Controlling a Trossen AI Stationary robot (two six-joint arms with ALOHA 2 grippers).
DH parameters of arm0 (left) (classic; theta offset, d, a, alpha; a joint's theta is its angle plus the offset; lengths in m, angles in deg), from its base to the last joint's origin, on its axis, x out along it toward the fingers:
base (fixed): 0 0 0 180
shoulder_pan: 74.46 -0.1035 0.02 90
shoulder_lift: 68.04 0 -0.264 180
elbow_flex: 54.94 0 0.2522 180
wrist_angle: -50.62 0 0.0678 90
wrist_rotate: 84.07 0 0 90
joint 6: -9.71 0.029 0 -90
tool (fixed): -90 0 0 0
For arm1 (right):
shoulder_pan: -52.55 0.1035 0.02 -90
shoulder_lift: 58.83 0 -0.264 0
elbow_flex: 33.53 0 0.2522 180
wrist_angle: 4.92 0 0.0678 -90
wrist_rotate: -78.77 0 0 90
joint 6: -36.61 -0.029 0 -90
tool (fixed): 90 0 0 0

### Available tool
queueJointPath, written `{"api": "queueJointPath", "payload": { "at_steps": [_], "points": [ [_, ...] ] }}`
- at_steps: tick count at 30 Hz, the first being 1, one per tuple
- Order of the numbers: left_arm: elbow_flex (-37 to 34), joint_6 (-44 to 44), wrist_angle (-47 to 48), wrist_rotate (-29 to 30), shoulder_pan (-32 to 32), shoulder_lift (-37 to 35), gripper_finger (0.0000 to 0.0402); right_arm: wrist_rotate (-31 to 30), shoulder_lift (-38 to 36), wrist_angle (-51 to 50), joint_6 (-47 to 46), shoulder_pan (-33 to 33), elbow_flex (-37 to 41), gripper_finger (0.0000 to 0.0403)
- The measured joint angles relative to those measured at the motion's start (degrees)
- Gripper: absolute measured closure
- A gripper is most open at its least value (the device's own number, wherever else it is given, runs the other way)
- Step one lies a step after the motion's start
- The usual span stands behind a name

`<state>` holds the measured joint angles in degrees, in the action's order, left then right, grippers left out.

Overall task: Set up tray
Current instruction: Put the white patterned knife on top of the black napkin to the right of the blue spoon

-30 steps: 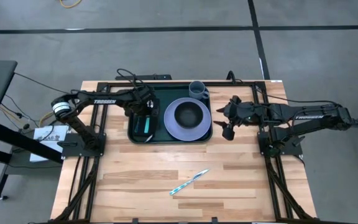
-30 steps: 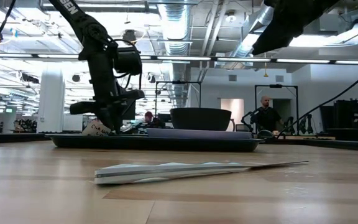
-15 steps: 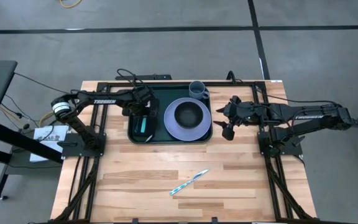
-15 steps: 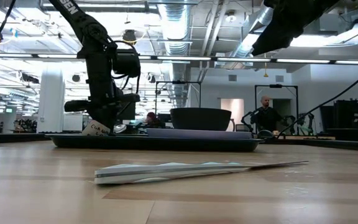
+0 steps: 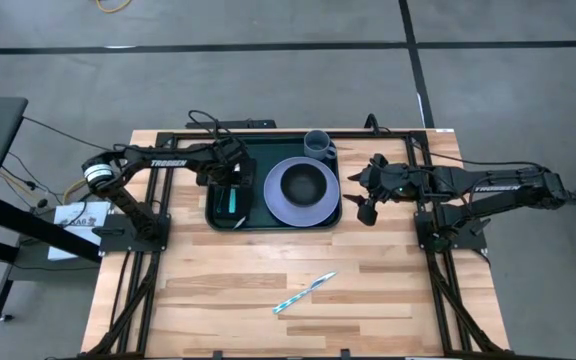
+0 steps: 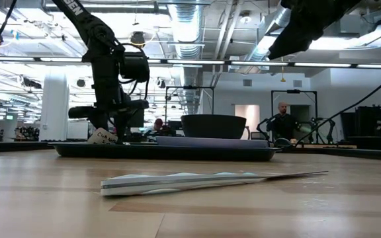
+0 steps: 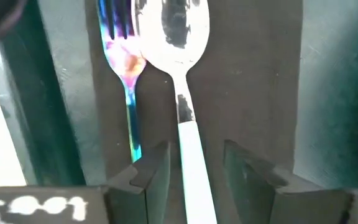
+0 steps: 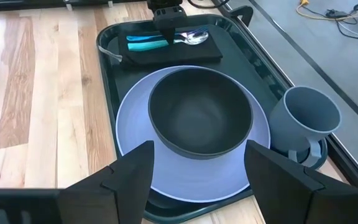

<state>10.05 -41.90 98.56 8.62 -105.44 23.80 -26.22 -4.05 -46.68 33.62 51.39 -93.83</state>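
Tray (image 5: 253, 150) at the table's (image 5: 208, 290) far edge, holding one black napkin (image 8: 199, 50), one plate (image 5: 278, 207), one bowl (image 5: 304, 183) centred on the plate, one cup (image 5: 318, 142) in the far corner. One fork (image 7: 127, 65) and one spoon (image 7: 174, 37) lie side by side on the napkin, as a place setting wants. Left gripper (image 7: 194, 168) hangs over them, jaws released, the spoon's handle between them, apparently just placed. Right gripper (image 8: 197, 165) waits unclenched beside the tray. One knife (image 5: 303, 293) lies well apart on the table, likely the last item.
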Motion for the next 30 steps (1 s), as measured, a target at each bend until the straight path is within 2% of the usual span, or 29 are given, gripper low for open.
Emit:
{"api": "queueJointPath", "payload": {
  "at_steps": [4,8,11,14,18,22,26,30],
  "points": [
    [3.4,0.8,4.2,1.5,1.8,-2.1,0.0267,0.0,0.0,-0.7,0.0,0.0,0.0,0.0163],
    [8.9,5.2,4.8,-3.4,6.7,-6.2,0.0273,0.1,0.0,-2.2,0.4,0.0,0.0,0.0163],
    [12.9,7.6,4.8,-8.0,13.7,-7.3,0.0277,0.1,0.0,-2.8,0.4,0.0,0.0,0.0163],
    [16.4,6.8,4.9,-10.0,22.9,-6.9,0.0281,0.1,0.0,-3.3,0.4,0.0,0.0,0.0163],
    [22.1,4.8,4.7,-7.3,34.2,-4.1,0.0287,0.1,0.0,-3.3,0.4,0.0,0.0,0.0163],
    [27.4,4.9,4.5,-4.2,41.9,0.6,0.0289,0.1,0.0,-3.2,0.4,0.0,0.0,0.0163],
    [30.5,6.9,4.7,-4.2,45.4,6.6,0.0289,0.1,0.0,-3.3,0.4,0.0,0.0,0.0163],
    [32.6,8.0,4.7,-8.1,45.8,12.7,0.0282,0.1,0.0,-3.3,0.4,0.0,0.0,0.0163]
  ]
}}
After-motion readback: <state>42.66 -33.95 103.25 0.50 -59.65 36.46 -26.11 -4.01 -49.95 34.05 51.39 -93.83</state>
